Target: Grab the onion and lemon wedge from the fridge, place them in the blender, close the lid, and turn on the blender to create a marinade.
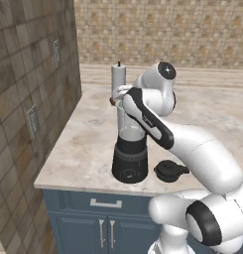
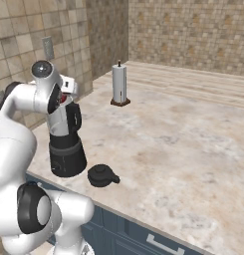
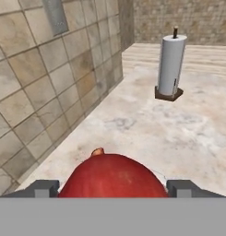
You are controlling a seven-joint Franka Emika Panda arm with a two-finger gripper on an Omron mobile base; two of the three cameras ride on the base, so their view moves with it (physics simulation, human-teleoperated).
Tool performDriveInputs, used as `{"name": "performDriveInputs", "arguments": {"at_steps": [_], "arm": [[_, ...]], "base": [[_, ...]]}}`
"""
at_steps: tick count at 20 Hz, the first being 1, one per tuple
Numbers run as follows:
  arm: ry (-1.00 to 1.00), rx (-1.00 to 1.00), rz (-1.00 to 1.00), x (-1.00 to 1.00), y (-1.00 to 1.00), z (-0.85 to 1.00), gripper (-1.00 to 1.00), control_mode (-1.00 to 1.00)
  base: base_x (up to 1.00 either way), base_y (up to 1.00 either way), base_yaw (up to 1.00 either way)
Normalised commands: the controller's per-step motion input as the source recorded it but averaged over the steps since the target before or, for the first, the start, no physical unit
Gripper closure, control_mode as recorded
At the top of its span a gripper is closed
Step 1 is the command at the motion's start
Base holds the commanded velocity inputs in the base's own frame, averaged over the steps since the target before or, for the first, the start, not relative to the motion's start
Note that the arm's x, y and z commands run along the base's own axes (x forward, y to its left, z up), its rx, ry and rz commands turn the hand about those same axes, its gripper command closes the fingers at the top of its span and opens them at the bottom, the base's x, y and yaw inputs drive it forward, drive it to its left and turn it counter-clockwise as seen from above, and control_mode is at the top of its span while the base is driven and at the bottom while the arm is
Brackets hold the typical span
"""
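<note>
The onion [image 3: 113,177], a glossy red ball, sits between my two dark fingertips in the hand view and touches both, so my gripper [image 3: 113,188] is shut on it. From the base views my hand [image 1: 118,96] hovers right at the mouth of the blender [image 1: 129,144], a clear jar on a black base with a front dial. A sliver of red shows under the hand [image 2: 61,99] above the jar [image 2: 63,124]. The black domed lid [image 1: 168,171] lies on the counter just right of the blender base. The lemon wedge and the fridge are out of view.
A white paper roll [image 1: 118,77] on a brown stand is behind the blender, toward the back of the marble counter [image 1: 217,119]. A tiled wall with outlets [image 1: 32,121] borders the counter's left side. Blue cabinet doors [image 1: 105,230] sit below the front edge.
</note>
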Motion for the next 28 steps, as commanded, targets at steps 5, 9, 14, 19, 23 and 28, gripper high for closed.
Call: {"name": "performDriveInputs", "arguments": {"at_steps": [5, 9, 14, 19, 23, 28], "arm": [[0.00, -0.05, 0.00, -0.15, 0.13, -0.03, -1.00, -1.00], [0.04, -0.07, 0.00, -0.48, 0.00, 0.00, -1.00, -1.00], [0.04, -0.04, 0.00, -0.44, -0.02, 0.02, -1.00, -1.00], [0.00, 0.00, 0.00, -0.55, -0.24, 0.40, -1.00, -1.00], [0.00, 0.00, 0.01, -0.70, -0.46, 0.32, -1.00, -1.00], [0.03, -0.10, 0.11, -0.73, -0.72, 0.00, -1.00, -1.00]], "base": [[0.00, 0.00, 0.00], [0.00, 0.00, 0.00], [0.00, 0.00, 0.00], [0.00, 0.00, 0.00], [0.00, 0.00, 0.00], [0.00, 0.00, 0.00]]}}
